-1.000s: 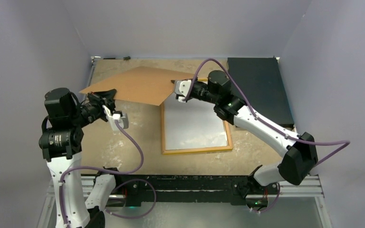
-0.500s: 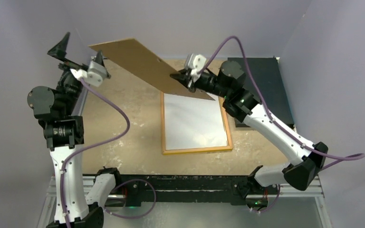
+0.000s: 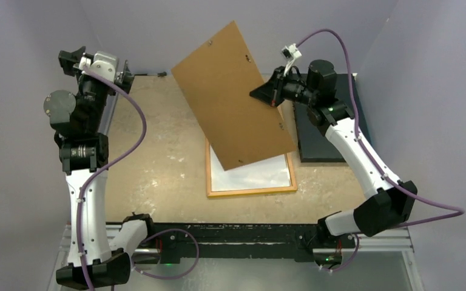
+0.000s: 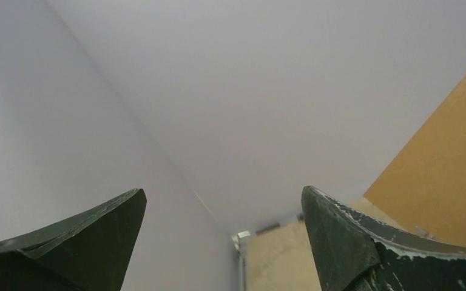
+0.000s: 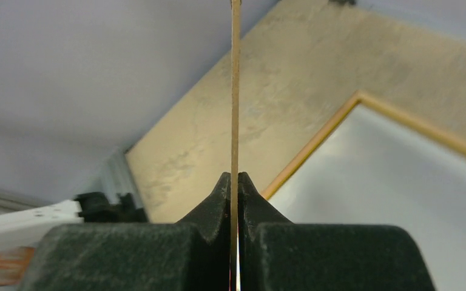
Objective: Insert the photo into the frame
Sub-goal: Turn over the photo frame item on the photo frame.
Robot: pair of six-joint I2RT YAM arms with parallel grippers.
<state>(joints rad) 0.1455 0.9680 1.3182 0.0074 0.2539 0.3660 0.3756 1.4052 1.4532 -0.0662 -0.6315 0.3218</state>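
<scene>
Board (image 3: 233, 91): tilted above frame (image 3: 252, 191), right gripper (image 3: 267, 94) clamped on its edge. Left gripper (image 4: 222, 194): jaws apart (empty), far left of frame.

The mottled tan table (image 3: 158, 176) carries the yellow frame (image 3: 252, 191) beside a dark mat (image 3: 312, 144)

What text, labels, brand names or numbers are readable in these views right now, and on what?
None readable. The plain brown backing board is blank apart from small clips. The yellow-bordered rectangular frame and the dark rectangular mat show no print.
</scene>
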